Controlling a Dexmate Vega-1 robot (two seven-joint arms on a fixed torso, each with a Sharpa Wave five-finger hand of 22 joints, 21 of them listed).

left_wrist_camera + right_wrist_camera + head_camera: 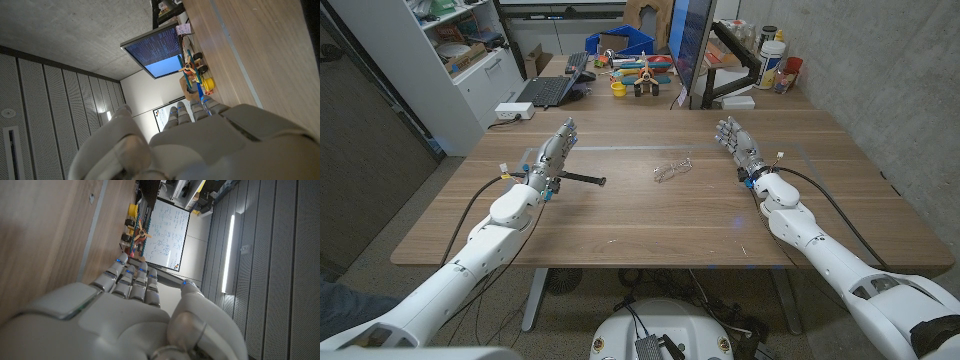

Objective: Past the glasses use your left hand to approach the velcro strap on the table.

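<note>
Glasses (672, 168) and velcro strap (582, 179) beside open, empty left hand (556, 150), overhead alone.

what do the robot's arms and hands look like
Both arms have smooth white rounded shells. The left hand and right hand are light grey and segmented, with small blue lights on the fingers. A black cable loops beside each forearm, and small blue fittings and white tags sit at the wrists.

Wooden table (650, 225), white shelving unit (440, 60), concrete wall (900, 70), monitor (690, 40), laptop (548, 90), whiteboard (170, 232)
</note>
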